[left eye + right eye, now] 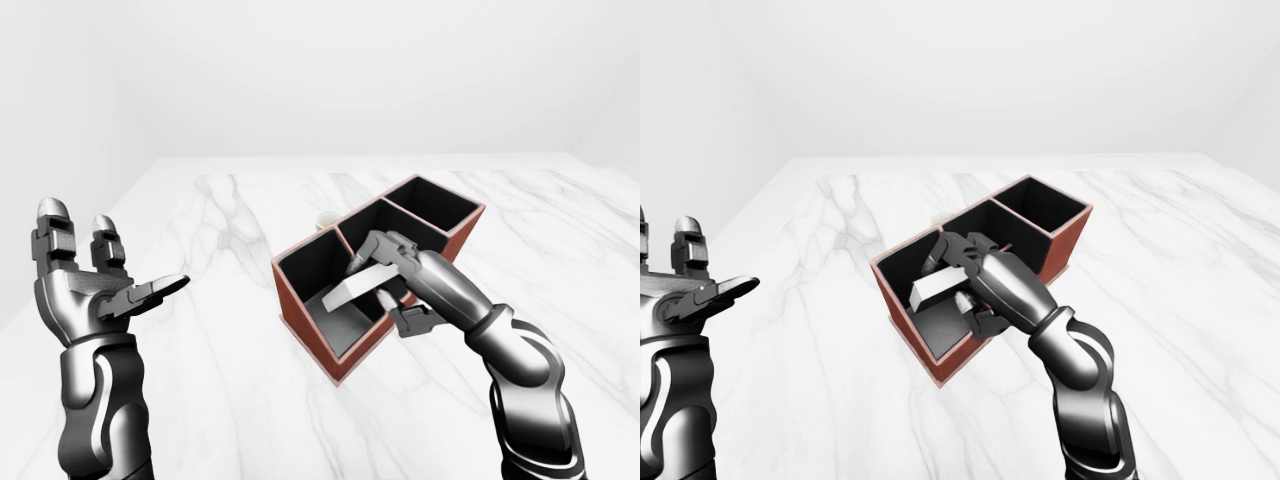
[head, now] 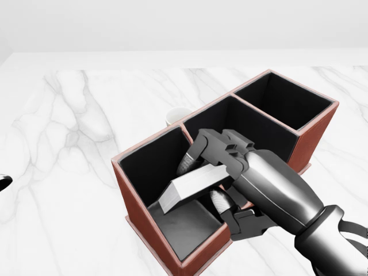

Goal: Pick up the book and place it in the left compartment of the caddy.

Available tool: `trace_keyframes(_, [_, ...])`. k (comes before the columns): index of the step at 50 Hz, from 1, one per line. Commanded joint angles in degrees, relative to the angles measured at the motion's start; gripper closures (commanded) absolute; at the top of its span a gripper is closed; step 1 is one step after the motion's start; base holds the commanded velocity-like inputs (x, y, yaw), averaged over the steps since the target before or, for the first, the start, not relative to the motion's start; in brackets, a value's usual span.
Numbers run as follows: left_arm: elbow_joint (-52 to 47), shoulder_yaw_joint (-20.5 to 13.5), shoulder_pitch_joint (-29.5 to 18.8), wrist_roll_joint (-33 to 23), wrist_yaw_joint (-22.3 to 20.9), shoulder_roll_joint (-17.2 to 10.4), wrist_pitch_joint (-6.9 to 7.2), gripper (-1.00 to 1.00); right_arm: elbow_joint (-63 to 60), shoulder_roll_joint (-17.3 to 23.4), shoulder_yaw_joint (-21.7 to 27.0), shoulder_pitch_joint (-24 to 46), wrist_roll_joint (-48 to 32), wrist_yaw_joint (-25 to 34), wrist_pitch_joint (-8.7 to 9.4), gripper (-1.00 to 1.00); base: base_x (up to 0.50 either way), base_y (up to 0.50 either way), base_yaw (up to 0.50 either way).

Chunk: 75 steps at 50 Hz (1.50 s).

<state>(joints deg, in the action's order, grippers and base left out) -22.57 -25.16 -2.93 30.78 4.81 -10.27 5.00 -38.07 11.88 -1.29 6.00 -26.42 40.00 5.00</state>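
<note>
one book (image 2: 192,187), clamped in the right hand (image 2: 221,167), hangs tilted over the left of the caddy's (image 2: 144,224) three compartments. one cup (image 2: 175,117) sits beside the caddy. left hand (image 1: 85,290) raised, fingers apart.

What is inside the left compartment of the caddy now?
The book, tilted and held by the right hand, reaches into the caddy. A grey floor shows below; the hand covers the compartment's right corner.
</note>
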Motion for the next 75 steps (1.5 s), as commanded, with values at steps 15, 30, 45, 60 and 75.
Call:
trace_keyframes(15, [-0.53,-0.21,0.10,0.23,0.08,-0.03,0.00,-1.00,2.69,-1.82,-0.86,1.21,-0.07,0.00,0.00,1.00,0.00,0.00,0.00])
trace_keyframes(30, [1.11,0.01,-0.26,-0.14,-0.39,-0.09,0.00,-1.00,5.88,-2.39,-1.09,1.77,-1.93,0.00,0.00,1.00,0.00,0.00,0.00])
trace_keyframes(45, [-0.22,-0.27,-0.11,0.33,0.11,-0.22,0.00,-1.00,8.87,-2.95,-0.55,1.80,-3.35,0.00,0.00,1.00,0.00,0.00,0.00])
trace_keyframes(60, [-0.22,-0.18,0.00,0.28,0.11,-0.16,0.00,-1.00,12.20,-4.14,-0.74,1.02,-3.82,0.00,0.00,1.00,0.00,0.00,0.00])
trace_keyframes(75, [-0.02,-0.29,-0.08,0.45,0.11,-0.30,0.00,-1.00,17.07,-5.27,-1.28,1.99,-3.93,0.00,0.00,1.00,0.00,0.00,0.00])
